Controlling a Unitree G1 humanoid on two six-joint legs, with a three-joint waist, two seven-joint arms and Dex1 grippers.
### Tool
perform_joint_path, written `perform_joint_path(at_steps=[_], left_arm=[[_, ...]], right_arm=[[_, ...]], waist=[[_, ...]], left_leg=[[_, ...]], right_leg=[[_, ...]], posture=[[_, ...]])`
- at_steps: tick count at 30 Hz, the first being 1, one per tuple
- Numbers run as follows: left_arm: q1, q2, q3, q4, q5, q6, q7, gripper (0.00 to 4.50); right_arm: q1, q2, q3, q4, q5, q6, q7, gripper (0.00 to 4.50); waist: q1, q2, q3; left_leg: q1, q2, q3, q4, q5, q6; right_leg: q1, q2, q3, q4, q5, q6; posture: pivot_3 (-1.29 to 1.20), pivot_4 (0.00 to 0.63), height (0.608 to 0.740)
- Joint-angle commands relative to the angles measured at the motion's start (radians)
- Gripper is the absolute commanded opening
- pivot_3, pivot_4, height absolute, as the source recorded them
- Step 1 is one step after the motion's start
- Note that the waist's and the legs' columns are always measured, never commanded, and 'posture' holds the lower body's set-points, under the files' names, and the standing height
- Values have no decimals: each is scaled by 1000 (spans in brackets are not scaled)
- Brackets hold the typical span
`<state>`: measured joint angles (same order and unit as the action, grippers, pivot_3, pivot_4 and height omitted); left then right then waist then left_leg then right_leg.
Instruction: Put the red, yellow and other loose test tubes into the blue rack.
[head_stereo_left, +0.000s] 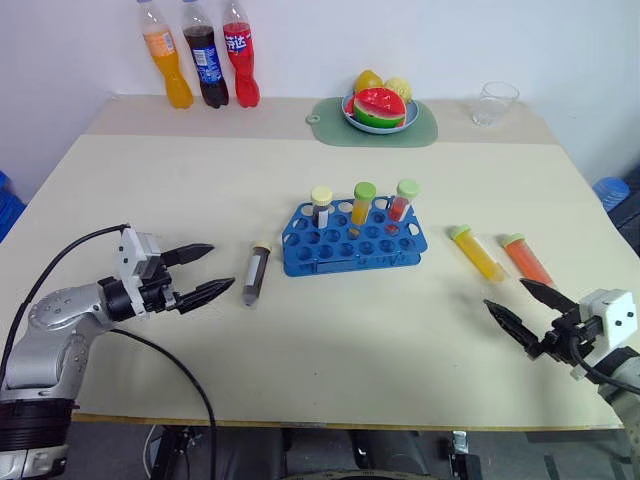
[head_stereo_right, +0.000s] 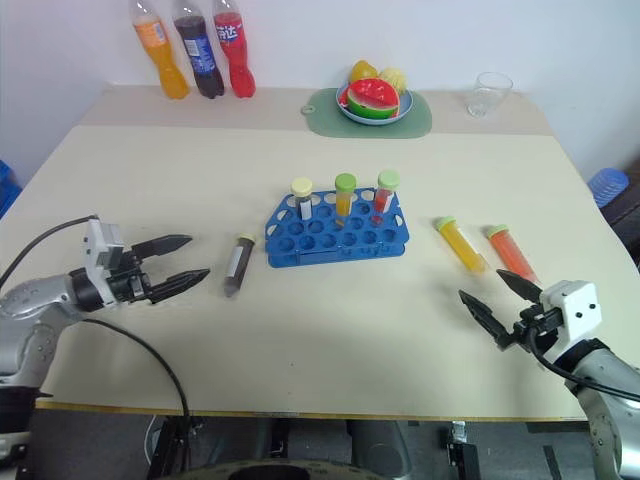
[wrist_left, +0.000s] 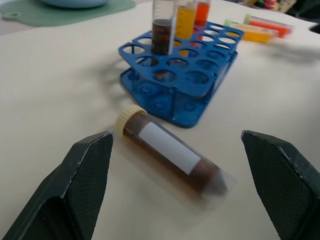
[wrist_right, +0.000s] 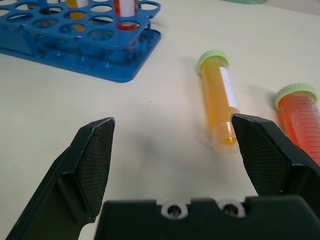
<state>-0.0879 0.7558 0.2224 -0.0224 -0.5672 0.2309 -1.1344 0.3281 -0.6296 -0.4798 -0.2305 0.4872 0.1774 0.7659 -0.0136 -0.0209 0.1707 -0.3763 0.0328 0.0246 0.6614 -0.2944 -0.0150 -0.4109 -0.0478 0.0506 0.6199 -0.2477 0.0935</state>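
**Three tubes still lie flat; both grippers wait, wide and empty**

The blue rack (head_stereo_left: 354, 240) stands in the middle of the surface (head_stereo_left: 330, 340). It already has three tubes standing in its back row. Three loose tubes are still lying down. The brown tube (head_stereo_left: 256, 273) lies just left of the rack, with its cream cap pointing away from the robot. The yellow tube (head_stereo_left: 476, 252) lies to the right of the rack, and the red tube (head_stereo_left: 526, 259) lies just past the yellow one, farther from the rack.

No tube has been picked up yet, so I think this is the reaching step. The left gripper (head_stereo_left: 200, 273) is spread wide and holds nothing. It points at the brown tube, left of the rack. The right gripper (head_stereo_left: 522, 305) is also spread wide and holds nothing. It sits right of the rack, near the yellow and red tubes.

Next, a gripper likely needs to go down over a tube, close on its sides, tip it upright and drop it into a free hole.

There is lots of bare room around the rack. The front edge of the surface is close to both grippers. The red tube lies nearer the right edge, so a bump could roll it that way.
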Motion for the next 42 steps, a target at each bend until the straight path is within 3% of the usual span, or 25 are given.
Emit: perform_joint_path(at_steps=[1,17,21,27,34,42], left_arm=[[3,16,24,-36,-3,-7,-12,4216],[-50,-31,-12,-102,-12,-21,-2,4216],[-68,-34,-41,-134,8,-45,-21,4216],[-104,-41,-105,-166,38,-82,-49,4216],[-155,-35,-152,-185,31,-66,-91,4216],[-165,-40,-172,-218,27,-41,-82,4216]], right_arm=[[-12,-14,-31,-11,10,-4,3,4137],[-99,-32,-40,-7,13,40,-26,4137],[-152,-65,-54,-16,8,127,-91,4137],[-333,-235,-3,73,4,470,-176,4137],[-669,-437,206,334,-23,736,-56,4137],[-995,-453,486,678,-163,749,119,4137]], waist=[[0,0,0],[0,0,0],[0,0,0],[-2,1,1],[-3,3,2],[-3,4,2]], left_leg=[[0,0,0,0,0,0],[-1,-1,0,0,0,1],[-1,-1,1,0,-1,1],[0,-1,3,0,-1,1],[-2,-2,3,0,-1,3],[-16,-2,5,3,-1,3]], right_leg=[[0,0,0,0,0,0],[0,0,0,-1,0,0],[0,0,0,-1,0,0],[0,0,1,-1,0,0],[-1,2,1,-1,0,0],[-16,2,1,1,3,4]], posture=[[0,150,740],[0,150,740],[0,150,740],[0,150,740],[0,150,740],[0,150,740]])
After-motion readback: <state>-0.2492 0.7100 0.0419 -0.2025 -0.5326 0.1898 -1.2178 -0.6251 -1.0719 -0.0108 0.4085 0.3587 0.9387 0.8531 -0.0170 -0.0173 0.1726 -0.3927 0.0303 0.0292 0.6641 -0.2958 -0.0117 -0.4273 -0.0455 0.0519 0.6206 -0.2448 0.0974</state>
